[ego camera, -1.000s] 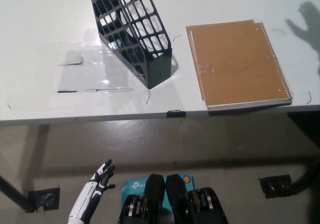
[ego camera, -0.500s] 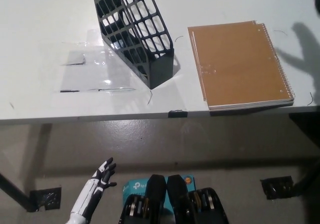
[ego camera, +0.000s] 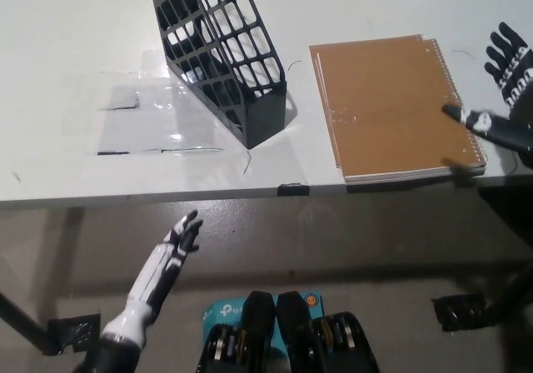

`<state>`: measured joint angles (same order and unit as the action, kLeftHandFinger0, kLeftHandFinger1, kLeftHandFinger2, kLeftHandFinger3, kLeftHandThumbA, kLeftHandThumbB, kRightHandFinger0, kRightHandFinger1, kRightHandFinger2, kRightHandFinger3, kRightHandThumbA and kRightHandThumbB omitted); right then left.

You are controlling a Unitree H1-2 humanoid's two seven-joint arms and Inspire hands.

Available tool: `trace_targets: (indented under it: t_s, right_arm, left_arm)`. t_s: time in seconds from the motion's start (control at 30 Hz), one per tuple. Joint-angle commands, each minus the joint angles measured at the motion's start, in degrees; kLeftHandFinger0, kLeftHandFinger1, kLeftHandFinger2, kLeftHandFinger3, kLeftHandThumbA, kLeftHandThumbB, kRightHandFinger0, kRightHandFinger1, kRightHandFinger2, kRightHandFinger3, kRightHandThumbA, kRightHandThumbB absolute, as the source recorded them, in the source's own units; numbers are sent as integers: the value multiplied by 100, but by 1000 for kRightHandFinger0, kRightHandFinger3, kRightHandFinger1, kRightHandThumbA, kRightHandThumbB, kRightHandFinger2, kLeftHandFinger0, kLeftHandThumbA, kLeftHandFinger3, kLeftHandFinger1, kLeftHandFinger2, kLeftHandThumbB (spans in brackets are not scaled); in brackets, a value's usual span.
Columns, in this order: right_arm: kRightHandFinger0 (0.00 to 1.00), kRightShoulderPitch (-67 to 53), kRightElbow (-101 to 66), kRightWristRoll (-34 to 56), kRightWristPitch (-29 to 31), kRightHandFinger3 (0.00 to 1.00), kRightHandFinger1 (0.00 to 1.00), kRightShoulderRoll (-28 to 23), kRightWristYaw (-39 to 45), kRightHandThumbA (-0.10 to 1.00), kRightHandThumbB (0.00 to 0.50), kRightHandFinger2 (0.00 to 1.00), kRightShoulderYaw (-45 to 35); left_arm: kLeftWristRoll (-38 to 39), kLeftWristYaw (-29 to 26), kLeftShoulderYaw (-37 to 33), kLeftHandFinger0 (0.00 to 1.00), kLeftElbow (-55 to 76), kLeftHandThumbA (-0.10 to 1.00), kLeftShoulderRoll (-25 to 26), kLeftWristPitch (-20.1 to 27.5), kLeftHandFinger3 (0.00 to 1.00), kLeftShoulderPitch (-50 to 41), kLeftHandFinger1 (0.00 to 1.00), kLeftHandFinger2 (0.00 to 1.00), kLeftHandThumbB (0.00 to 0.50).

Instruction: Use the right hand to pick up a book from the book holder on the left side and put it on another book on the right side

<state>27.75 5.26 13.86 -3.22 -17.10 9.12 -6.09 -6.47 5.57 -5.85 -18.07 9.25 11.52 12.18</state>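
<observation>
Right hand (ego camera: 502, 90) spread, seemingly above brown book (ego camera: 395, 105)

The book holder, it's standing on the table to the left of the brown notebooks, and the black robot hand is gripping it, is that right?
Not quite. The book holder does stand on the table left of the brown notebooks, but the black right robot hand is not gripping it. The head view shows that hand open at the notebooks' right edge, far from the holder.

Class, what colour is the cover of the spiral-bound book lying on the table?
Brown, plain; the book shows in the head view.
</observation>
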Motion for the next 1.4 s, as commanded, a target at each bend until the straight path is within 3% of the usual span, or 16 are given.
trace_targets:
  t_s: [0.0,0.37,0.5,0.53,0.63,0.73,0.87,1.13,1.2,1.37]
  right_arm:
    - [1000,164,-3702,-428,315,1000,1000,-629,566,917,169,1000,299]
    - [1000,-574,-2956,-867,705,1000,1000,69,162,992,200,1000,549]
    - [1000,-925,-2284,-1041,953,1000,1000,526,-42,938,145,1000,741]
    - [1000,-1029,-2036,-934,1007,1000,1000,696,-67,872,127,1000,763]
    - [1000,-1312,-1299,-1066,1471,1000,1000,950,-30,886,100,1000,895]
    - [1000,-1609,-690,-1516,1689,1000,1000,1060,-159,909,140,1000,1045]
    - [1000,-2027,-462,-1687,1753,1000,1000,1060,-183,846,145,1000,1134]
    - [1000,-2884,-389,-1854,1965,1000,1000,1035,-179,834,161,1000,1214]
    - [1000,-2939,-373,-1829,1902,1000,1000,1040,-165,853,198,1000,1201]
    - [1000,-2898,-315,-1849,1911,1000,1000,1061,-155,863,204,1000,1190]
  left_arm:
    - [23,110,114,949,-76,1000,259,202,1000,1068,1000,1000,168]
    - [56,123,114,964,-71,1000,290,180,1000,1171,1000,1000,159]
    - [104,134,95,957,-52,1000,282,133,1000,1092,1000,1000,160]
    - [88,127,75,955,-57,1000,278,157,1000,1043,1000,1000,158]
    - [56,124,31,959,10,1000,277,133,1000,789,1000,1000,176]
    - [-16,93,-19,957,118,1000,277,185,1000,425,1000,1000,185]
    - [-50,130,-80,952,318,1000,280,123,1000,-53,1000,1000,200]
    - [13,192,-260,935,539,994,210,230,1000,-917,1000,1000,194]
    - [-4,181,-284,916,664,982,181,180,1000,-1027,1000,1000,183]
    - [-9,188,-282,909,697,982,185,223,1000,-1057,1000,1000,168]
